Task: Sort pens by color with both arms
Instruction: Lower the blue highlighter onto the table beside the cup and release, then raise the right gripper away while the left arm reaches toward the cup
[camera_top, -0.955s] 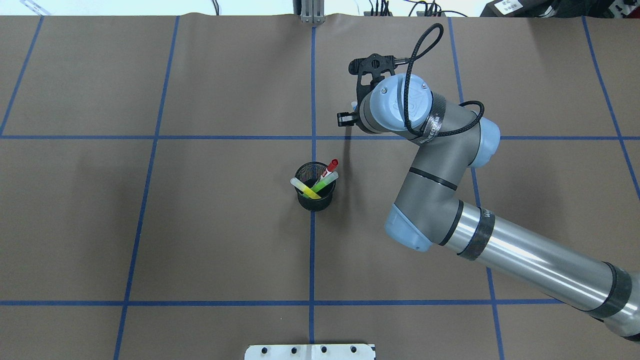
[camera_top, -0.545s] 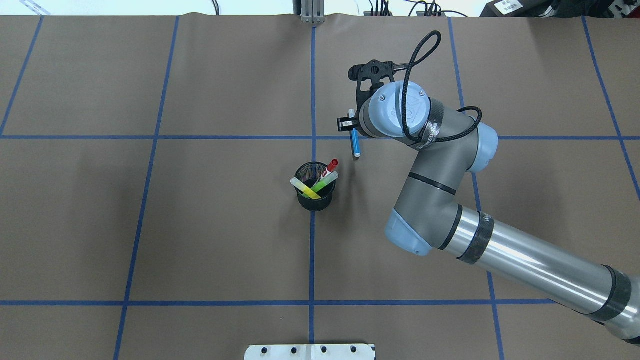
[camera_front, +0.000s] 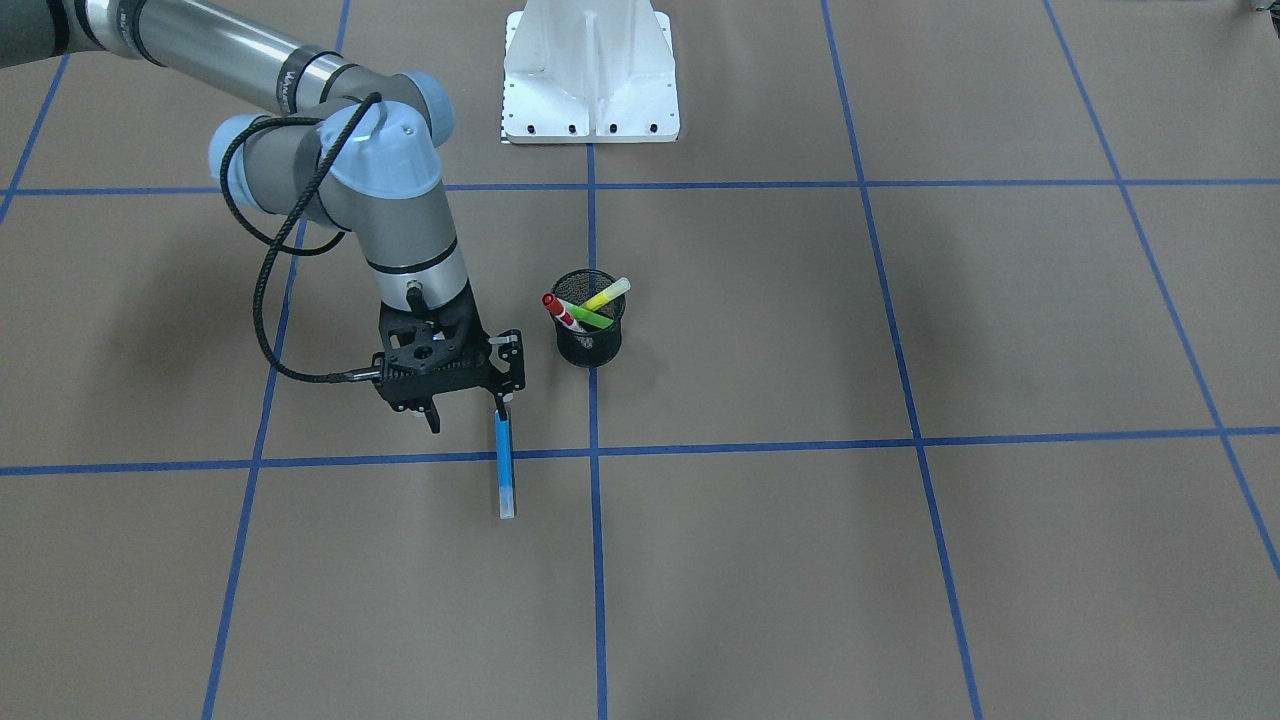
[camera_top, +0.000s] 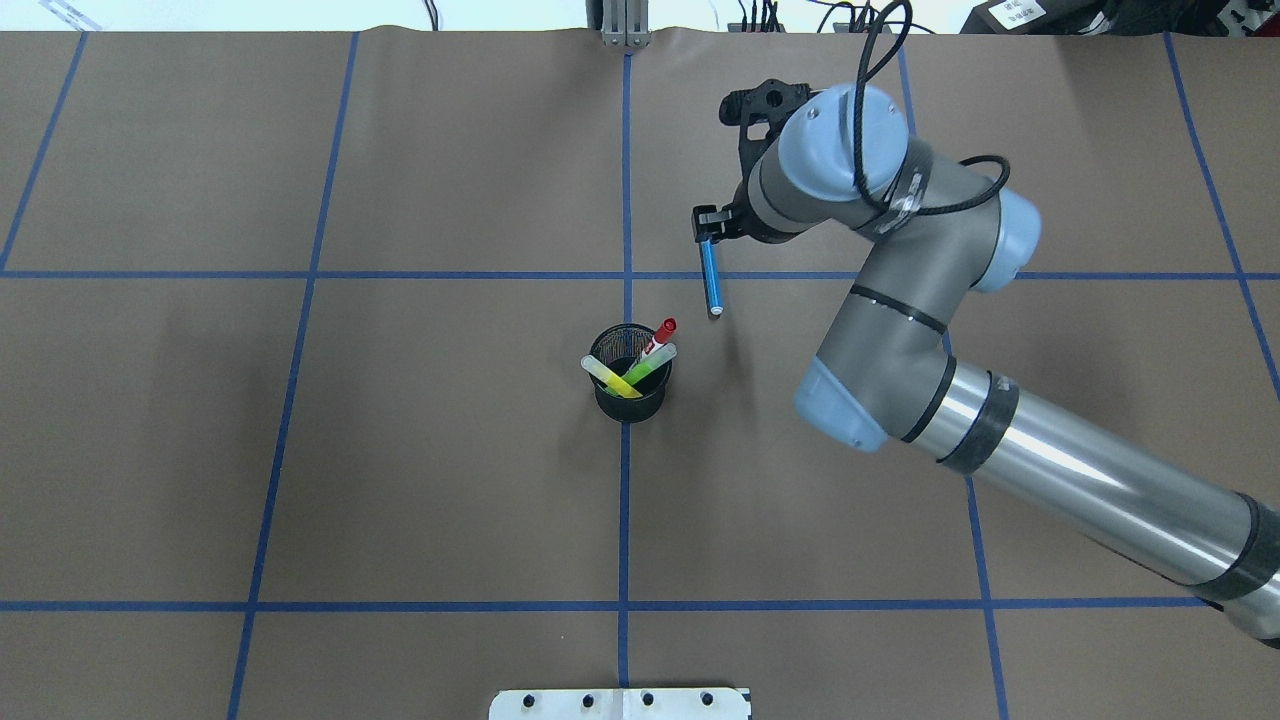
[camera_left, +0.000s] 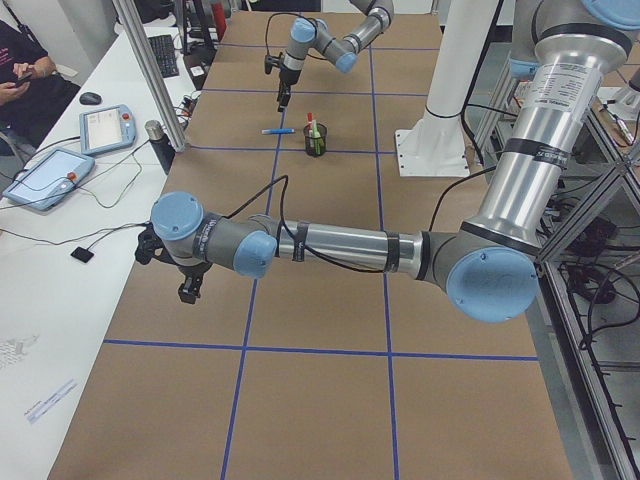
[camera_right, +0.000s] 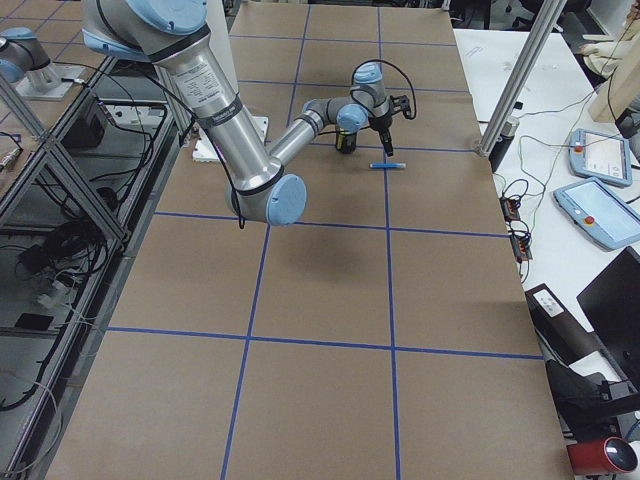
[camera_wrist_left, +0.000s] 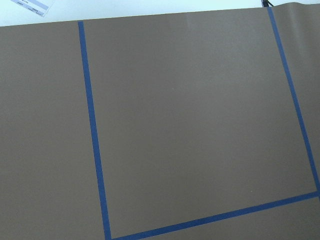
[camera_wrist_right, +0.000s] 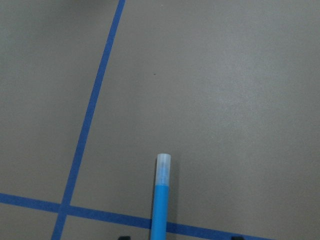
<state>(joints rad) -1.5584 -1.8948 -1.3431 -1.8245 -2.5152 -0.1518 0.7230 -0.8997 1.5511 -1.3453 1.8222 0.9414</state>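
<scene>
Brown paper (camera_top: 450, 450) gridded with tape (camera_top: 450, 274) bears a blue pen (camera_top: 711, 280), white desk (camera_left: 60, 310) alongside

A black mesh cup (camera_top: 629, 405) stands mid-frame on the brown-papered bench (camera_top: 420, 450), over a blue tape line (camera_top: 623, 520). A white base stand (camera_front: 590, 80) sits top centre in the front-facing view. Two tablets (camera_left: 48, 178) lie on a white side bench (camera_left: 40, 300) at left of the exterior left view.
</scene>
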